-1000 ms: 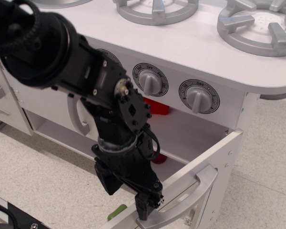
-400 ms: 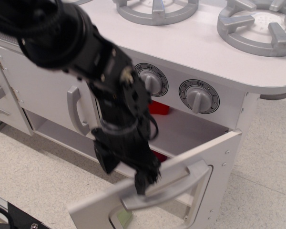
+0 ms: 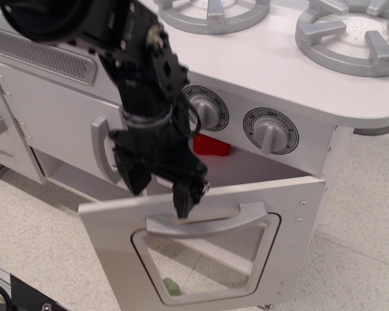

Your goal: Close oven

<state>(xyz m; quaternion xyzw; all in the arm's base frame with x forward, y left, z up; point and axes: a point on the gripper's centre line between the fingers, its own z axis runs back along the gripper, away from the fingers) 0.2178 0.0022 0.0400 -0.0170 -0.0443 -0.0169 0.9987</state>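
Note:
The white toy oven has grey dials [image 3: 270,131] on its front panel. Its white door [image 3: 110,240], with a rounded clear window [image 3: 207,262] and a curved grey handle [image 3: 211,223], stands partly open, swung out sideways on its right-hand hinges. My black gripper [image 3: 185,204] hangs over the door's top edge and touches the handle from above. Its fingertips are wide apart; they grip nothing. A red object [image 3: 211,146] sits inside the oven.
Grey burner grates [image 3: 350,35] sit on the white countertop. A solid white cabinet door with a vertical grey handle [image 3: 100,155] is left of the oven. A small green object [image 3: 172,285] shows through the window, low down. The floor is speckled beige.
The oven door has swung sideways from wide open toward closed. My gripper has moved with it and stays at the handle; the arm has moved up and back.

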